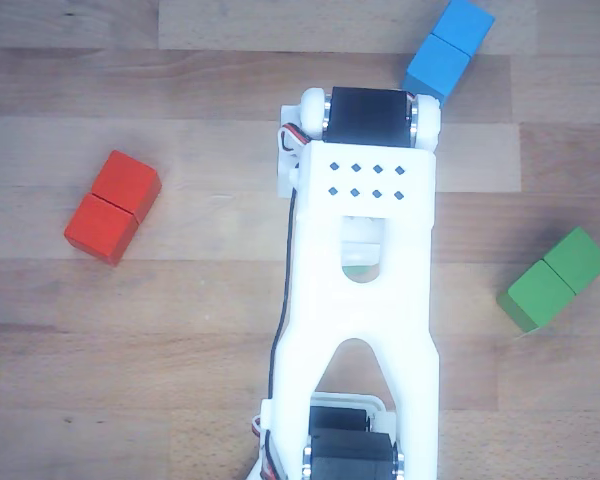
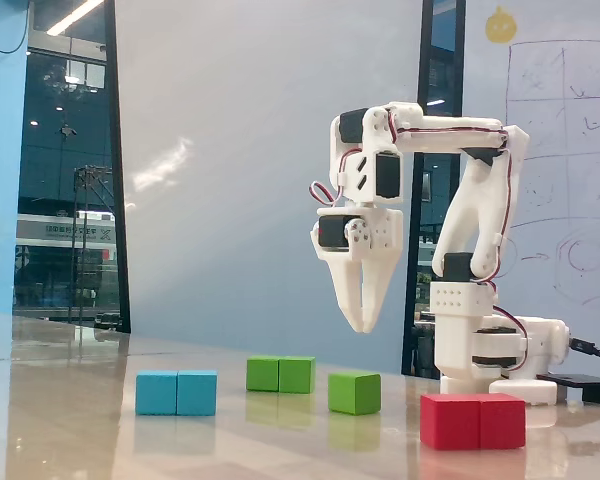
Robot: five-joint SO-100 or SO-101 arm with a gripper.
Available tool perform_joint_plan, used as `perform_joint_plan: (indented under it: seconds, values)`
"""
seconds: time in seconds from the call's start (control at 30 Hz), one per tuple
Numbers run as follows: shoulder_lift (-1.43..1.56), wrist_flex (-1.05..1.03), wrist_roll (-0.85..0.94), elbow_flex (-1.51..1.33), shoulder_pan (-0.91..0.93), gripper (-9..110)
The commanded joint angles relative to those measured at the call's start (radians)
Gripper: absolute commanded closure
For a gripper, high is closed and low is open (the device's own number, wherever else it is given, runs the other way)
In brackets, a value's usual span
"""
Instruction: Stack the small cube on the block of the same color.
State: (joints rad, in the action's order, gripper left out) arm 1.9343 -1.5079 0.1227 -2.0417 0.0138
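Green two-cube block sits on the table below and left of the gripper in the fixed view; small green cube is almost straight under the fingertips, well clear. Cube is plain matte wood: likely light, rigid, not slippery; best pinched across two opposite flat faces. Gripper points down, empty, jaws nearly closed.

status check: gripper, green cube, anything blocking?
Gripper empty, jaws near-closed, hanging a short way above small cube. Cube on table, apart from green block. Nothing between them.
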Motion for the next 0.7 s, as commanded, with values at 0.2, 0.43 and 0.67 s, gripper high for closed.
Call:
perform_joint_plan:
  seconds: [0.2, 0.43, 0.67]
  values:
    - [-0.002, -0.002, 0.006, 0.026, 0.003, 101]
    - [0.000, 0.057, 0.008, -0.049, 0.008, 94]
    - [-0.002, 0.067, 0.005, -0.061, 0.008, 82]
